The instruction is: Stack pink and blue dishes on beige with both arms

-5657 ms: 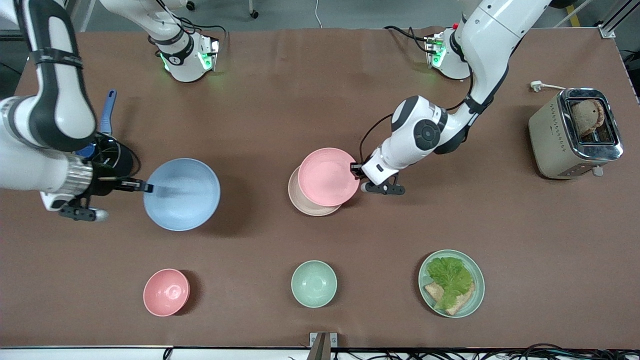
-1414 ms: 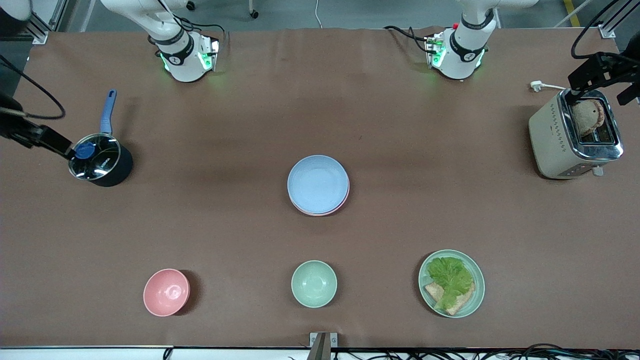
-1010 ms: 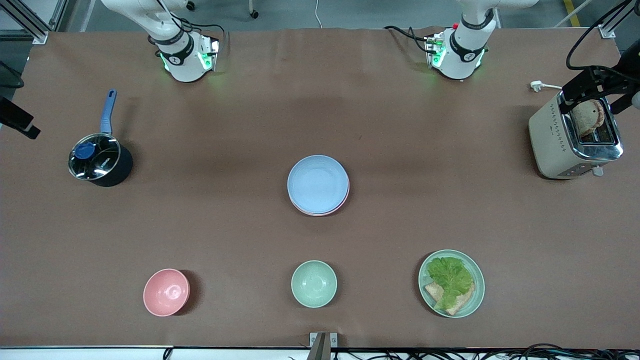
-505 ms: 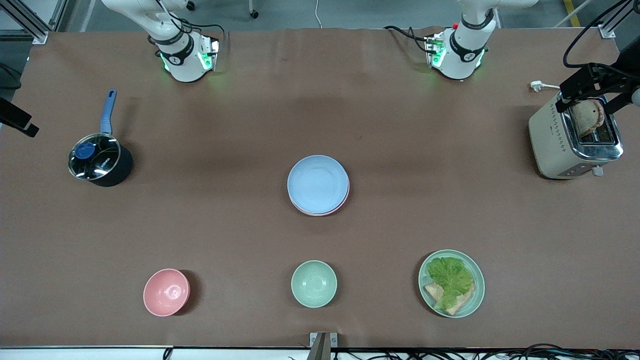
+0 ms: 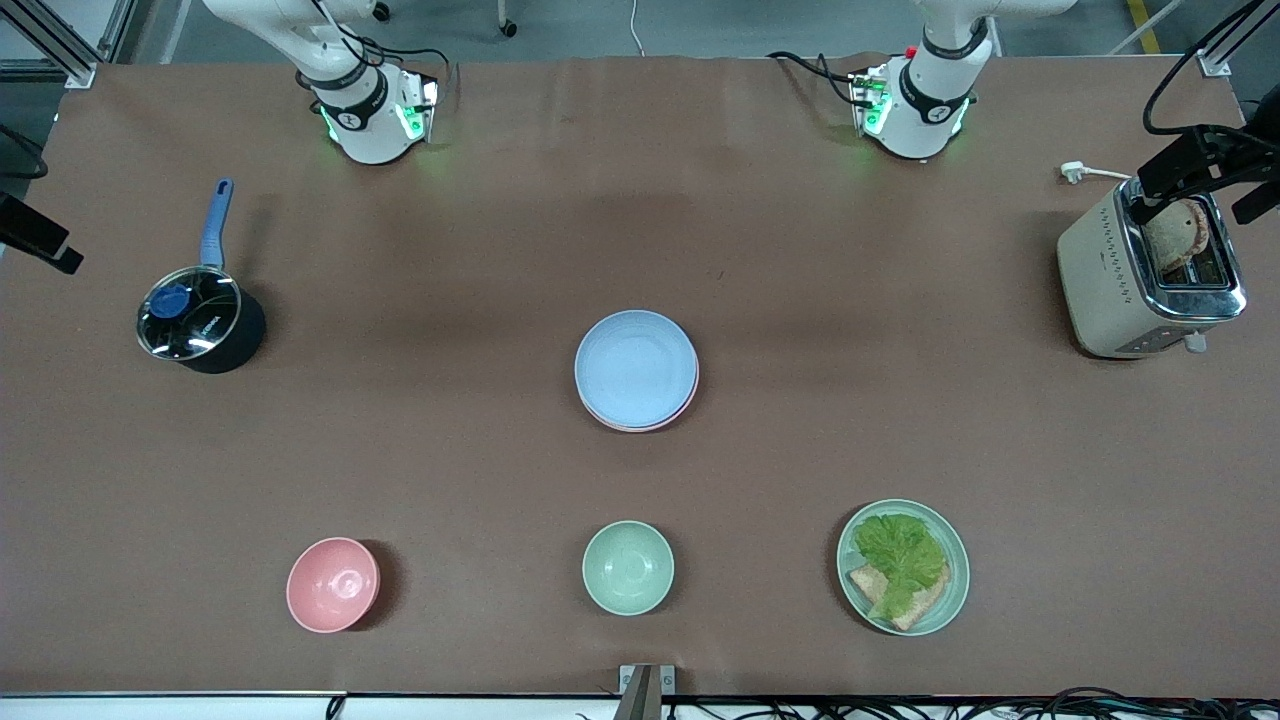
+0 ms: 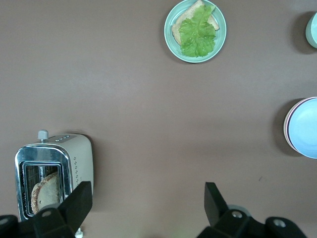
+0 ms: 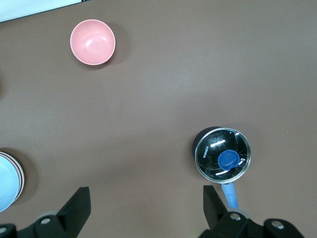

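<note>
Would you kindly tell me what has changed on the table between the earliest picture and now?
The blue plate left the right end effector and now tops the pink plate, squared on the stack. Both arms withdrew; the left end effector hangs open over the toaster. The bowls, pot and sandwich plate stayed.

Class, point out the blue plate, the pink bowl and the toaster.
blue plate (image 5: 635, 366), front view, centre of its top face
pink bowl (image 5: 332, 584), front view, inside bottom
toaster (image 5: 1100, 278), front view, beige side wall
</note>
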Action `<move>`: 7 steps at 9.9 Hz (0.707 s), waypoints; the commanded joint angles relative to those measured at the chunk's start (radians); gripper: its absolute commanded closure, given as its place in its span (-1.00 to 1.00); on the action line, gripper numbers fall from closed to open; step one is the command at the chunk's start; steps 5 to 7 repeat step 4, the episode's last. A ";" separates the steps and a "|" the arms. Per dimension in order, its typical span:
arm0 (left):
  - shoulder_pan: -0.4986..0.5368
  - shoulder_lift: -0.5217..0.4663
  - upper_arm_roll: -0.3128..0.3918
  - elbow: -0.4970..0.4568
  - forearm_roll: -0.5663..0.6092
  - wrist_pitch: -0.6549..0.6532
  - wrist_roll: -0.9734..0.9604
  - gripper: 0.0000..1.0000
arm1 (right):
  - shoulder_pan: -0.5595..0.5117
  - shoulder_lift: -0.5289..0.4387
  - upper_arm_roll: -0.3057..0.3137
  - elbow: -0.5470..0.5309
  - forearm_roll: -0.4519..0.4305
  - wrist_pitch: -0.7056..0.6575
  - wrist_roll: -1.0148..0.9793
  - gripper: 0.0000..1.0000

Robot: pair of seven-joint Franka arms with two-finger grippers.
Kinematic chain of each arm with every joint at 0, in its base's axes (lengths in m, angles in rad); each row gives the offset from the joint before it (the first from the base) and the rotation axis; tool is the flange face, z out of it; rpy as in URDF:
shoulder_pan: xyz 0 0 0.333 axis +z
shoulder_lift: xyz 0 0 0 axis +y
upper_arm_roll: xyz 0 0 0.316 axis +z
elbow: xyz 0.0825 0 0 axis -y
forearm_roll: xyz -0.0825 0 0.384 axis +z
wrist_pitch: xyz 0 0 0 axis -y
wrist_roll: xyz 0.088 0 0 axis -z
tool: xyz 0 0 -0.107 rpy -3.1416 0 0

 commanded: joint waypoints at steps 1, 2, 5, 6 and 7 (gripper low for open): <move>-0.001 -0.005 -0.001 -0.032 0.018 -0.011 0.009 -1.00 | -0.013 -0.006 0.005 -0.008 0.025 0.001 -0.011 -1.00; -0.001 -0.005 -0.001 -0.037 0.020 -0.010 0.008 -1.00 | -0.013 -0.006 0.005 -0.008 0.028 -0.001 -0.011 -1.00; 0.001 -0.005 -0.001 -0.035 0.018 -0.010 0.008 -1.00 | -0.013 -0.004 0.004 -0.008 0.030 0.002 -0.011 -1.00; 0.001 -0.005 -0.001 -0.035 0.018 -0.010 0.008 -1.00 | -0.013 -0.004 0.004 -0.008 0.030 0.002 -0.011 -1.00; 0.001 -0.005 -0.001 -0.035 0.018 -0.010 0.008 -1.00 | -0.013 -0.004 0.004 -0.008 0.030 0.002 -0.011 -1.00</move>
